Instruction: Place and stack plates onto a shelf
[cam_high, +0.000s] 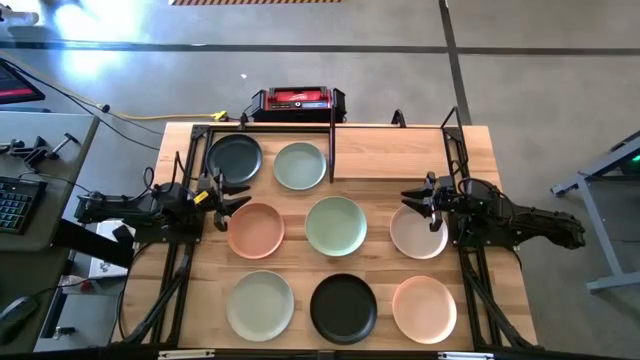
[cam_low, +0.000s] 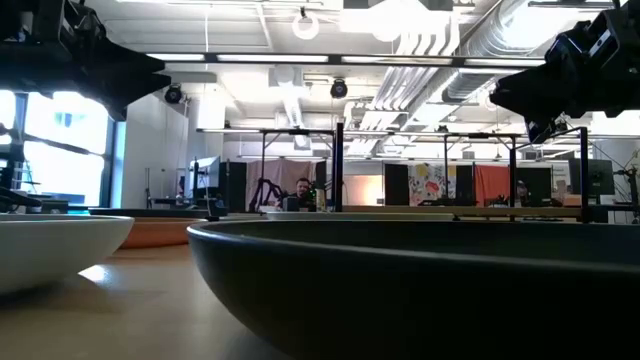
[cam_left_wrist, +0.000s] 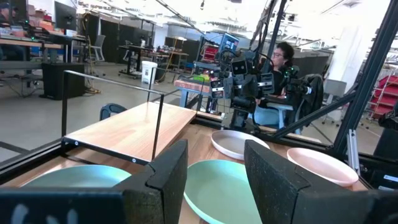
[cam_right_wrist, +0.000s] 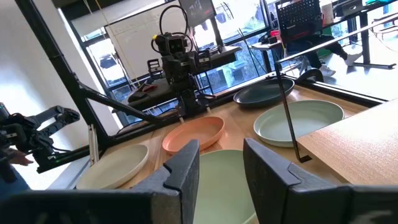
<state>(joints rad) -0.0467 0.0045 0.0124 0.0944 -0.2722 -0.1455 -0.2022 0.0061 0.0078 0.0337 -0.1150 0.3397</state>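
Eight plates lie on the desk (cam_high: 480, 160), none on another. Two are black: one (cam_high: 234, 158) at the far left corner and one (cam_high: 343, 308) in the middle of the near row. Three are pale green: one (cam_high: 300, 166) just beside the far black plate, one (cam_high: 336, 225) at the centre, one (cam_high: 260, 305) at the near left. Two are peach-pink: one (cam_high: 256, 229) in the middle row on the left, one (cam_high: 424, 308) at the near right. One is pale beige (cam_high: 418, 231), in the middle row on the right. All are round, shallow and matte, alike in size, and sit apart from each other in three loose rows.

The shelf (cam_high: 395, 152) is a pale wood board edged with thin black tube, with one upright black bar; it stands at the far right of the desk, bare, next to the far green plate.

The left end effector (cam_high: 232, 195) hangs over the gap between the far black plate and the left pink plate, fingers apart and grasping nothing. The right end effector (cam_high: 418, 197) hangs at the far edge of the beige plate, likewise released.

The desk is light butcher-block wood with black frame rails along both sides. Beyond it lies a grey concrete floor with a red and black case (cam_high: 298, 100). The low view shows a large open workshop with ceiling ducts and strip lights, and a person (cam_left_wrist: 281, 57) sits behind the right arm.
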